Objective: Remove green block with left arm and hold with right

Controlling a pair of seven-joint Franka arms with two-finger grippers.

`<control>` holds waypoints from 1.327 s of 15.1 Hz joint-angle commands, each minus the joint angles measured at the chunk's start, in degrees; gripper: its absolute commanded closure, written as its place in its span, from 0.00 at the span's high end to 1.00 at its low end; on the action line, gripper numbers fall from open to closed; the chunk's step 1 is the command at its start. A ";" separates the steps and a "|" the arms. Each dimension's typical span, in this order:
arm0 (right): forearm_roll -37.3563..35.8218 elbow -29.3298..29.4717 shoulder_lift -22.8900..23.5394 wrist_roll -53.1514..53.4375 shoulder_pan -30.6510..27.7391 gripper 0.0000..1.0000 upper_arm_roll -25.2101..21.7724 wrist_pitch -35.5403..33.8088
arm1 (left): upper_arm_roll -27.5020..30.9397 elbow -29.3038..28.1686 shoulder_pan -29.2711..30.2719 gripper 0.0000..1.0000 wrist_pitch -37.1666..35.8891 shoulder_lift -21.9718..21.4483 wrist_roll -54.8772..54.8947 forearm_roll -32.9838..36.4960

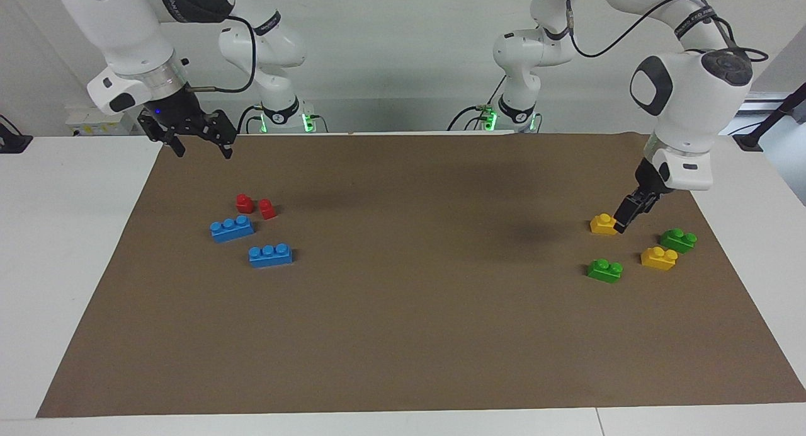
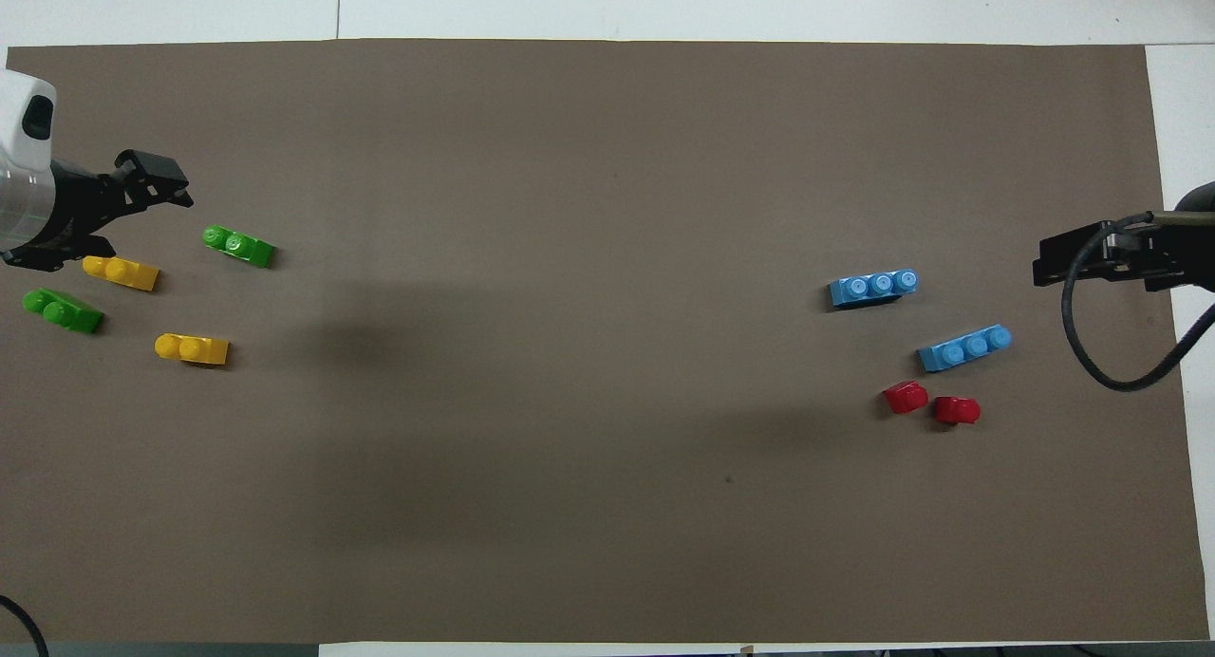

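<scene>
Green plastic, hard and glossy: I judge the green block (image 1: 605, 270) light, rigid and a bit slippery, best pinched across its flat side walls below the two studs. It lies on the brown mat (image 1: 403, 335) at the left arm's end, apart from a yellow brick (image 1: 658, 258) and a second green brick (image 1: 678, 240). My left gripper (image 1: 621, 223) hangs empty over another yellow brick (image 1: 601, 223), jaws parted. The right gripper (image 1: 199, 147), raised over the mat's edge, is spread wide and holds nothing.
</scene>
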 commanded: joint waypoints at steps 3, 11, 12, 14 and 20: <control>-1.28 1.67 1.43 -2.65 -0.74 1.00 0.92 0.52 | 0.36 0.30 -0.51 1.00 -9.53 -6.14 14.91 0.76; -1.63 1.58 2.22 -2.48 -0.83 1.00 0.84 -0.36 | -0.52 7.15 -0.68 1.00 -23.61 -7.03 26.70 -0.47; -1.72 1.50 2.22 -2.48 -0.83 1.00 0.84 -0.36 | -0.52 8.99 -0.77 1.00 -25.10 -6.77 26.70 -1.17; -1.81 1.32 2.13 -2.48 -0.83 1.00 0.84 -0.71 | -0.52 10.85 -0.77 1.00 -26.78 -6.33 26.70 -1.44; -2.86 1.32 2.04 -2.56 -1.18 1.00 0.84 -2.38 | -1.05 10.85 -0.77 1.00 -27.13 -6.50 26.70 -1.44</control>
